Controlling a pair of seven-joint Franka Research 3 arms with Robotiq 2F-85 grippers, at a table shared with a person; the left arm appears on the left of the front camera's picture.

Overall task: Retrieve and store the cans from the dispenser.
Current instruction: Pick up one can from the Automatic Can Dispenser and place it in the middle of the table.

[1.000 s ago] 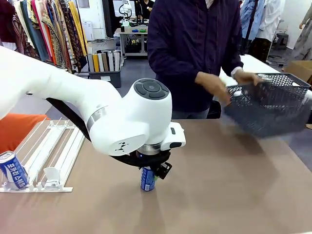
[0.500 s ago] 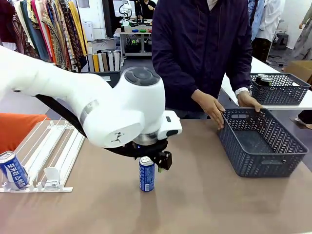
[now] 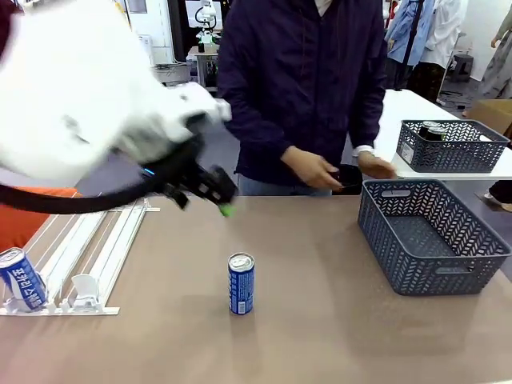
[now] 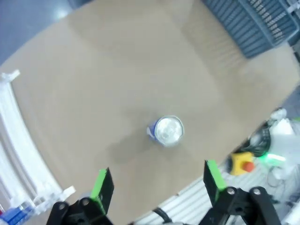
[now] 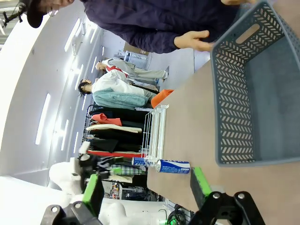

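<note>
1. Left claw (image 4: 157, 179) hangs wide apart and empty, well clear of the upright blue can (image 4: 166, 130); from the front we see it only blurred.
2. Right claw (image 5: 145, 187) gapes empty.
3. Second can (image 3: 22, 278) lies low in the dispenser (image 3: 108, 240), at the picture's edge.

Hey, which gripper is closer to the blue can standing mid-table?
Left. The left gripper hangs open above the blue can; the right gripper sits off beside the mesh basket, with the can farther off.
</note>
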